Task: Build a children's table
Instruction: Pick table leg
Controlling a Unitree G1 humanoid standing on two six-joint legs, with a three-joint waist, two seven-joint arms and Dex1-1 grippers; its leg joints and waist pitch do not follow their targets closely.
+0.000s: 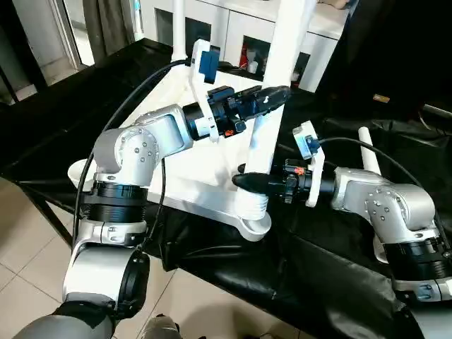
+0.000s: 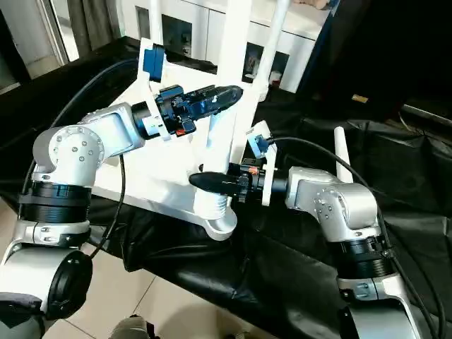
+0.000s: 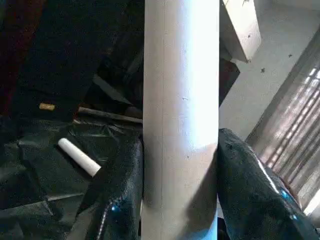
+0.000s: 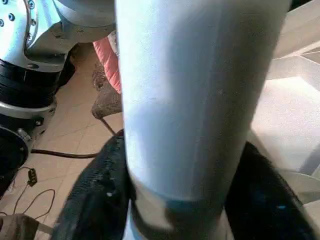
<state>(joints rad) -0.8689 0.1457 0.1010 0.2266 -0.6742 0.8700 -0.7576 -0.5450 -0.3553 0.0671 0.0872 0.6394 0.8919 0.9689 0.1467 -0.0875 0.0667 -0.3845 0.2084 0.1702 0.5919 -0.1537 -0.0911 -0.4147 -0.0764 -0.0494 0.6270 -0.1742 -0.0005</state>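
The children's table top (image 1: 191, 176) lies upside down on black cloth. One white tube leg (image 1: 284, 56) is held upright in the air over the near corner socket (image 1: 256, 226). My left gripper (image 1: 274, 95) is shut on this leg about halfway up, with a black finger (image 3: 120, 200) pressed to each side of the tube. My right gripper (image 1: 247, 182) holds the same leg low down, just above its lower end, and its fingers (image 4: 95, 200) lie against both sides. A loose leg (image 1: 368, 150) rests on the cloth to the right.
A white cabinet (image 1: 233, 28) with glass doors stands behind the table. Another white tube (image 2: 277, 35) rises at the far side. The black cloth (image 1: 318, 282) hangs over the near edge, with tiled floor (image 1: 28, 233) below on the left.
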